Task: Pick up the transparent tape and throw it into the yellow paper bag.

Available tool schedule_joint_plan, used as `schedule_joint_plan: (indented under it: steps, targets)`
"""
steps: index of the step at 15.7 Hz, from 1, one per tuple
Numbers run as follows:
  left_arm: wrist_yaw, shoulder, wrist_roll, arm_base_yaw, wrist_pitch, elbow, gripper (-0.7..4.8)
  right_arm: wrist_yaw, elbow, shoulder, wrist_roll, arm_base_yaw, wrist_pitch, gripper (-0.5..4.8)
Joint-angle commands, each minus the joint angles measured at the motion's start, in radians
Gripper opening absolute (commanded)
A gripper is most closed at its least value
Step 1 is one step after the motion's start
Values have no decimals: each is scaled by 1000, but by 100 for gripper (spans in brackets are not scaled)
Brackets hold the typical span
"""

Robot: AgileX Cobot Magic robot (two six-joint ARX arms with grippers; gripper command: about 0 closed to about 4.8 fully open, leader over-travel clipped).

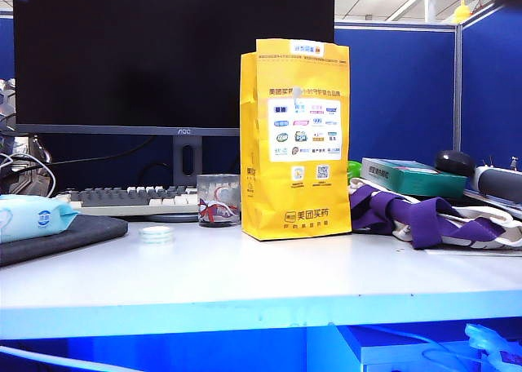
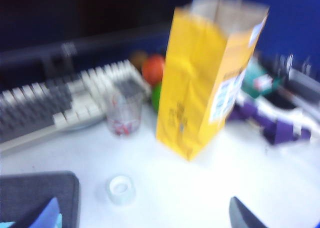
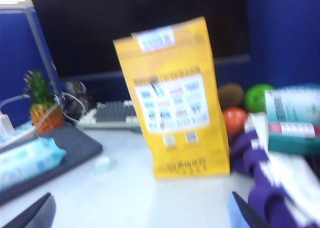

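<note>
Transparent tape (image 1: 156,234) flat on desk (image 1: 269,278), left of yellow paper bag (image 1: 297,139): light, stiff, slick; pinch across rim. Left hand (image 2: 145,215), right hand (image 3: 142,213) above desk, fingers apart, empty.

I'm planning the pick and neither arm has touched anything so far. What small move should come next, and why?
Probably lower the open left gripper toward the transparent tape. The roll lies flat and free on the white table, left of the yellow paper bag and in front of the glass cup. It sits close in the left wrist view and farther off for the open right gripper.
</note>
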Motion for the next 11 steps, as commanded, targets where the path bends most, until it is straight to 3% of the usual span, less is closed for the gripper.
schedule_joint_plan:
  steps: [1,2,5,8,11]
  targets:
    - [7,127,50,1,-29,69,479,24,125,142,-8,2,38,474]
    - [7,171,59,1,-54,97,479,13,213,259,-12,3,37,474]
    - [81,264,64,1,-69,145,479,-166,490,671,-17,4,-13,473]
    - [46,312,101,1,-67,155,479,-451,753,1048,-19,5,-134,473]
    - [21,423,100,1,-60,157,479,-577,925,1263,-19,7,-229,473]
